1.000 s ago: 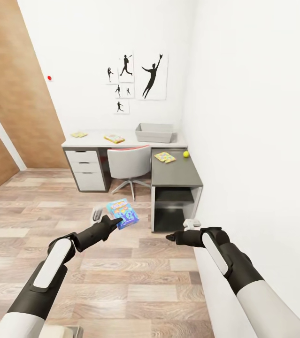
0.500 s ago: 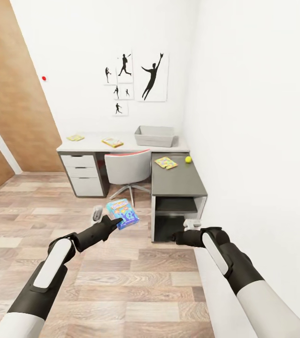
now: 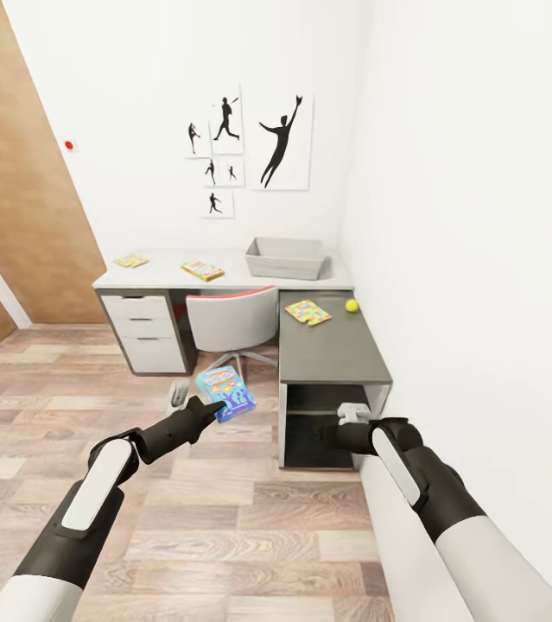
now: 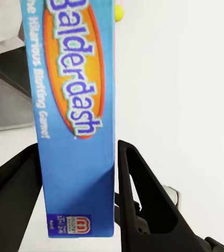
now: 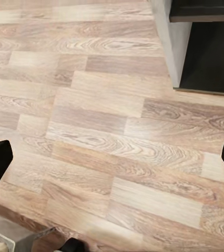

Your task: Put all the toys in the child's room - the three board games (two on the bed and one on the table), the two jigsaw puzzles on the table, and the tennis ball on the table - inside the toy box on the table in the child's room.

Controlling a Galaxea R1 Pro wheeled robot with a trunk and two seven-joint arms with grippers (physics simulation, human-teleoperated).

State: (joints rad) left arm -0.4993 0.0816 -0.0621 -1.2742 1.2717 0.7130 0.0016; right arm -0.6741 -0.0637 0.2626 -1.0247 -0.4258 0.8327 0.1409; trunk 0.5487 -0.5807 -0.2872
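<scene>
Head view, near to far: left gripper (image 3: 217, 406) pinching one blue board game (image 3: 225, 392), held clear above the plank floor (image 3: 224, 527); left wrist view, black fingers (image 4: 143, 199) pressed against the blue box (image 4: 75, 115) titled "Balderdash" on either side; right gripper (image 3: 320, 434) low beside the dark wing of the table (image 3: 332, 345), holding nothing, tips at the far edges of the right wrist view and so judged spread. Beyond, one grey chair (image 3: 228, 320) tucked under the table; on the dark wing, one jigsaw puzzle (image 3: 307, 312) and, near it, one tennis ball (image 3: 352, 305); on the light top, one toy box (image 3: 286, 257) by the wall, one yellow board game (image 3: 203, 270) beside it, and a second puzzle (image 3: 130, 260) at the far end; so two games, two puzzles, one ball, one bin counted here. Likely risks: box slipping from an edge-only pinch while rolling; right arm clipping the table's corner, standing so close; ball nudged and rolling off.
</scene>
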